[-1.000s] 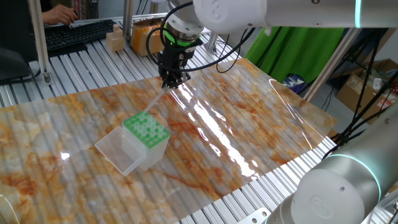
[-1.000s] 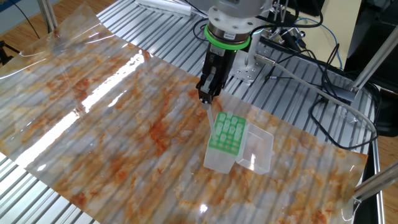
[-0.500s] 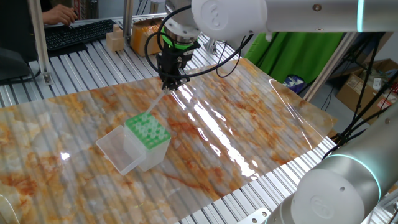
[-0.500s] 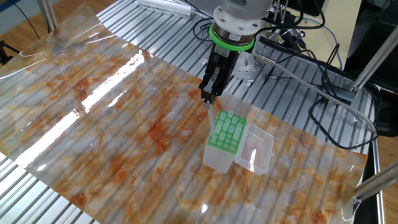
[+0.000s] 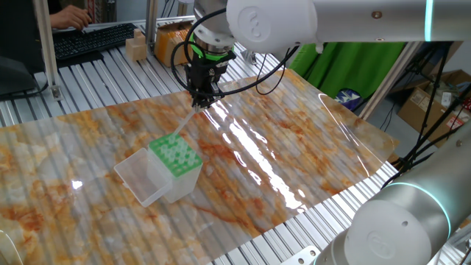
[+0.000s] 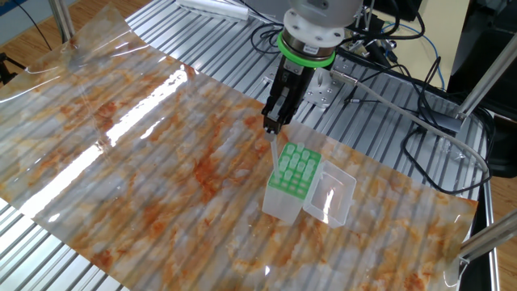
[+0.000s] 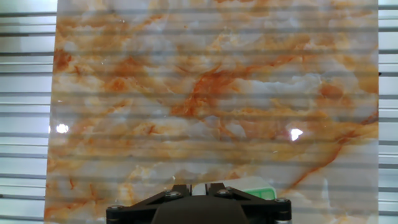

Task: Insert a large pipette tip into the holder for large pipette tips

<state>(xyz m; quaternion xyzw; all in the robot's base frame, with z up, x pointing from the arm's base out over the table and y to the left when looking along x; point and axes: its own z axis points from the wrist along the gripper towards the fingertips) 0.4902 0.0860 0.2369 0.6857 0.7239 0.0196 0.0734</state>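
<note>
My gripper (image 5: 200, 102) hangs above the far side of the holder (image 5: 175, 156), a clear box with a green perforated rack and its clear lid (image 5: 137, 177) hinged open beside it. The gripper is shut on the large pipette tip (image 5: 182, 124), a thin translucent cone that slants down from the fingers to the rack's far edge. In the other fixed view the gripper (image 6: 271, 125) holds the tip (image 6: 275, 149) just above the holder (image 6: 292, 172). In the hand view the fingers (image 7: 180, 190) pinch a whitish piece (image 7: 199, 189); a corner of the green rack (image 7: 258, 190) shows.
An orange-marbled transparent sheet (image 5: 294, 140) covers the slatted metal table (image 6: 145, 234). A keyboard (image 5: 88, 37) and boxes (image 5: 165, 37) lie at the far edge. Cables (image 6: 420, 145) and a metal post (image 6: 485, 73) stand beside the table.
The gripper has moved slightly sideways with the tip still held. The holder has shifted a little on the sheet.
</note>
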